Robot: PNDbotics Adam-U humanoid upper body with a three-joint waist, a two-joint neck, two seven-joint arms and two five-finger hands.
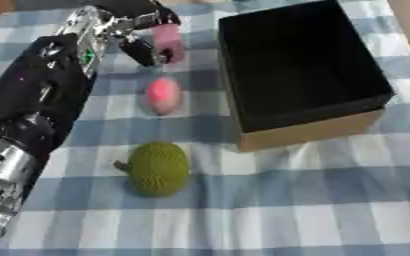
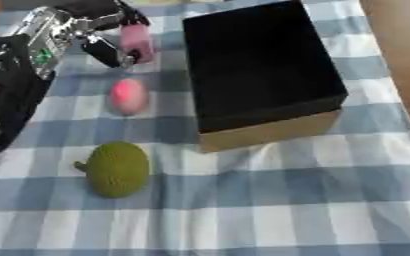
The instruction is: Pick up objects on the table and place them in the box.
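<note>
Left eye view, peach [image 1: 163, 95] and green fruit [image 1: 159, 168] beside box [image 1: 306, 131]

No legible text, label, brand, number or sign in either eye view. The box [image 1: 331, 127] shows plain brown outer walls and a black inside (no print visible). The checked cloth [image 1: 313, 210] bears only its pattern.

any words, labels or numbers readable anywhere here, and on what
None can be read.
box: plain brown wall, black inside, no print showing.
pink object in the left hand: no label visible.
pink-red fruit and green spiky fruit: no marks.
green patch on the left arm: too blurred to tell whether it carries text.
</note>
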